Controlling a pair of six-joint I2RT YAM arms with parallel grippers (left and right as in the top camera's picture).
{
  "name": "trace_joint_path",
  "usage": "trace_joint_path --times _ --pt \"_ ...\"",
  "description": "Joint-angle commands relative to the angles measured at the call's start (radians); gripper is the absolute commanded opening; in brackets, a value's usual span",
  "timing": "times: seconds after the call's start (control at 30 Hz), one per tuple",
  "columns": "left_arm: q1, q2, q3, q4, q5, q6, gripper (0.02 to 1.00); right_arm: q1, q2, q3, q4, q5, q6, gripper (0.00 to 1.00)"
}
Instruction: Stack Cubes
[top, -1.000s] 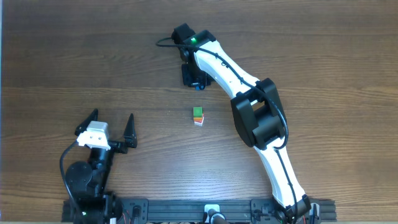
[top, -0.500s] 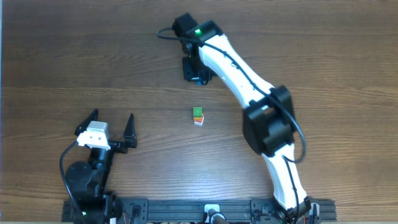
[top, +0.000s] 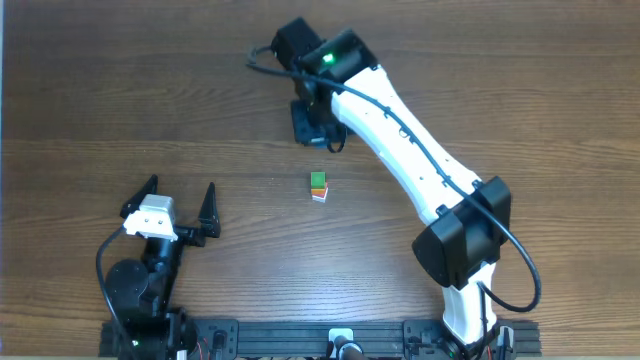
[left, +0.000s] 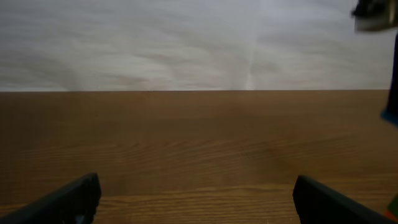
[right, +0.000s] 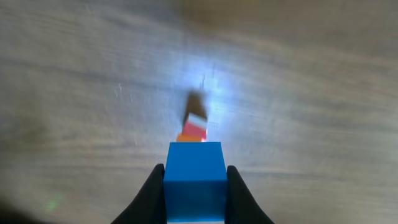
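Note:
A blue cube (right: 194, 177) sits between the fingers of my right gripper (right: 195, 186), which is shut on it. Far below it in the right wrist view stands a small stack of cubes (right: 194, 126), white, red and orange showing along its side. In the top view that stack (top: 318, 186) has a green cube on top and stands mid-table. The right gripper (top: 316, 128) hangs lifted, showing just beyond the stack. My left gripper (top: 171, 205) rests open at the near left, its fingers (left: 68, 199) wide apart with nothing between them.
The bare wooden tabletop (top: 520, 120) spreads all around the stack. The right arm's white links (top: 400, 140) cross the table diagonally from the bottom right. A pale wall (left: 155, 43) rises beyond the table's far edge.
The right arm's elbow has swung right and toward the base and the arm has stretched out, while its gripper with the blue cube stayed near the same spot. The left arm and stack have not moved.

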Motion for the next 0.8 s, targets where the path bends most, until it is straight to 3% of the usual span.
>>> trace_joint_path --times 0.03,0.37,0.8 --pt "0.006 -0.005 -0.005 -0.001 0.013 0.015 0.998 0.02 -0.025 -0.084 0.008 -0.032 0.043 0.009" --pt "0.006 -0.005 -0.005 -0.001 0.013 0.015 0.998 0.055 -0.12 -0.247 0.073 -0.032 0.108 0.009" --pt "0.006 -0.005 -0.005 -0.001 0.013 0.015 0.998 0.083 -0.122 -0.253 0.113 -0.028 0.12 0.012"
